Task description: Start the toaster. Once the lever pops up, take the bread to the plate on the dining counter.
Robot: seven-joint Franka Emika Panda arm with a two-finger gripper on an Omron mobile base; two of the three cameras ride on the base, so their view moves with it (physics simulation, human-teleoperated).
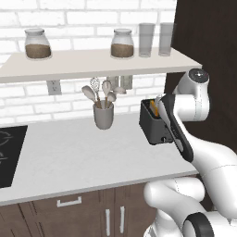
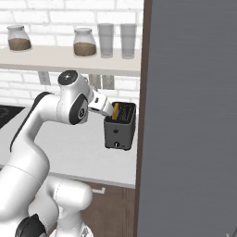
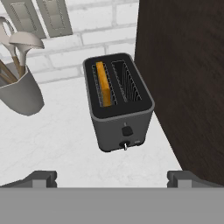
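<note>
1. The toaster is seen standing upright on the grey table, close to the dark tall cabinet at the table's right end.
2. The bread is lodged on edge in the toaster's left slot as the hand view shows it; the slot beside it is bare.
3. A small knob and a lever are visible low on the toaster's front face.
4. The pincer is held above and in front of the toaster, apart from it, with its two dark fingertips spread wide and nothing between them.
5. A grey cup of utensils is placed on the table to the left of the toaster, near the brick wall.
6. A shelf is fixed above the table; two jars with brown contents and two tall glasses are set on it.
7. A black cooktop is let into the table's left end.
</note>
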